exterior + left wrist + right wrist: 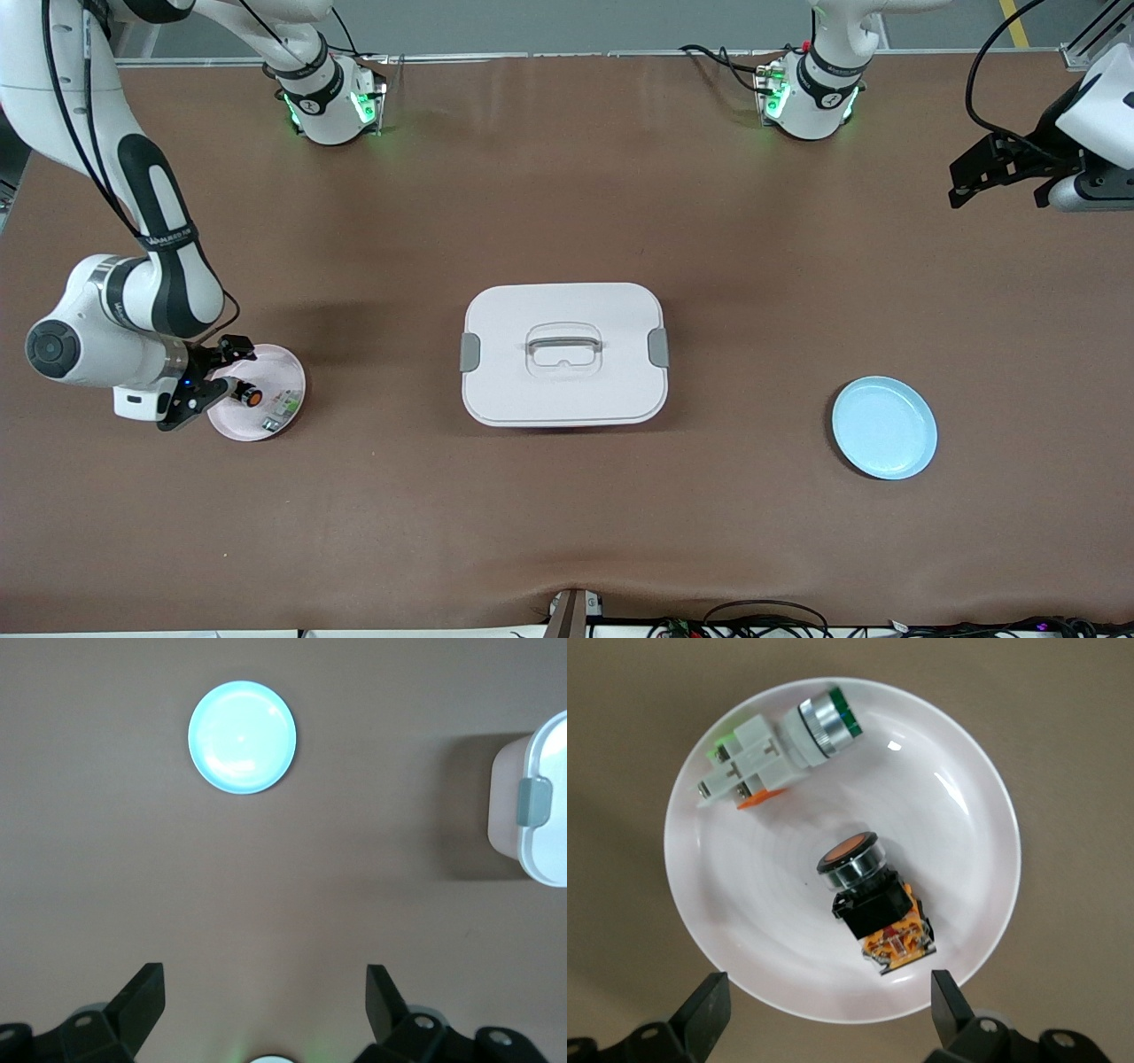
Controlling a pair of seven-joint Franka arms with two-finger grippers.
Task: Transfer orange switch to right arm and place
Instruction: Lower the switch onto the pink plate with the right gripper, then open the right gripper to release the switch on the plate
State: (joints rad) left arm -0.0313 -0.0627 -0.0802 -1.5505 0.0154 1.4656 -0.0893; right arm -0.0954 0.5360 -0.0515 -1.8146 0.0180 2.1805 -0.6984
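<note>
Orange switch (pixel 873 904) lies in the pink plate (pixel 744 939) beside a green switch (pixel 780 749), right tool (pixel 828 1005) wide open and empty just above. Left tool (pixel 266 1001) waits open, holding nothing, over the table (pixel 567 532).

1. Orange switch (pixel 873 904): black body, orange button, orange marks.
2. Second switch (pixel 775 740): pale green-and-white, green button.
3. Pink plate (pixel 275 372).
4. Light blue plate (pixel 884 427).
5. White box (pixel 563 354), grey clips.
6. Brown bench (pixel 567 514).
</note>
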